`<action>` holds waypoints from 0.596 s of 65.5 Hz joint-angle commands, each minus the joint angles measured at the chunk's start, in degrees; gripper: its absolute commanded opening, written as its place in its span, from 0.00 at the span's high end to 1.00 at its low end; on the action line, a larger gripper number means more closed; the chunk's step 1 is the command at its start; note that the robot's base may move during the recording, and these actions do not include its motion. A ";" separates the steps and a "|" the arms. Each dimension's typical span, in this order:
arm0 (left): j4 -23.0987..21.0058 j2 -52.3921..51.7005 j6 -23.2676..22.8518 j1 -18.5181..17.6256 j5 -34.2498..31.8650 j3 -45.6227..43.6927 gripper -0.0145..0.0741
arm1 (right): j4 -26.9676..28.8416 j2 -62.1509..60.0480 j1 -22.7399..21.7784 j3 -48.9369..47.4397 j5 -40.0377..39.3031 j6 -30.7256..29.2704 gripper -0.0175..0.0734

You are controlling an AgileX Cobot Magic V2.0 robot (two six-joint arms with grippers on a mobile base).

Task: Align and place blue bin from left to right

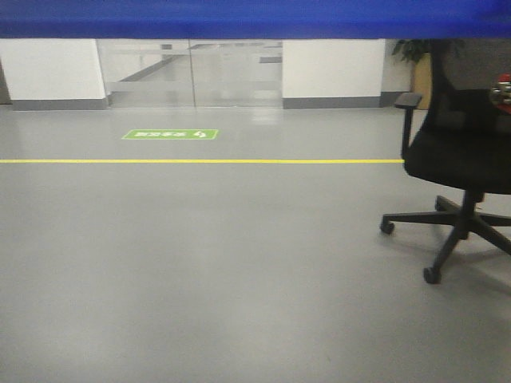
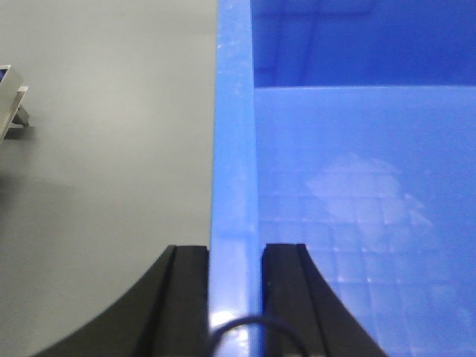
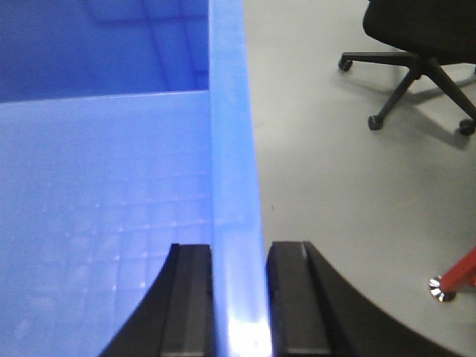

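The blue bin (image 1: 255,17) shows as a blue band along the top of the front view, held above the grey floor. In the left wrist view its left wall rim (image 2: 234,149) runs up the frame, with the gridded bin floor (image 2: 357,223) to the right. My left gripper (image 2: 236,256) is shut on that rim, one black finger on each side. In the right wrist view the bin's right wall rim (image 3: 234,149) runs up the middle, and my right gripper (image 3: 239,253) is shut on it the same way.
A black office chair (image 1: 459,152) on castors stands on the right, also in the right wrist view as the chair base (image 3: 413,74). A yellow floor line (image 1: 200,161) and a green floor sign (image 1: 169,134) lie ahead. A red-and-metal object (image 3: 455,279) sits low right. A metal stand (image 2: 11,104) shows at far left.
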 commanded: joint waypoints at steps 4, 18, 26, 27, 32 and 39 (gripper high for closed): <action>0.21 -0.35 -0.49 -1.03 -6.00 -0.48 0.96 | -0.84 -0.42 0.85 -0.47 -13.66 -0.04 0.88; 0.70 -0.35 -0.49 -1.03 -6.00 -0.48 0.96 | -0.84 -0.42 0.85 -0.47 -13.66 -0.04 0.88; 0.70 -0.35 -0.49 -1.03 -6.00 -0.48 0.96 | -0.84 -0.42 0.85 -0.47 -13.66 -0.04 0.88; 0.70 -0.35 -0.49 -1.03 -6.00 -0.48 0.96 | -0.84 -0.42 0.85 -0.47 -13.66 -0.04 0.88; 0.82 -0.35 -0.49 -1.03 -6.00 -0.48 0.96 | -0.84 -0.42 0.85 -0.47 -13.66 -0.04 0.88; 0.82 -0.35 -0.49 -1.03 -6.00 -0.48 0.96 | -0.84 -0.42 0.85 -0.47 -13.66 -0.04 0.88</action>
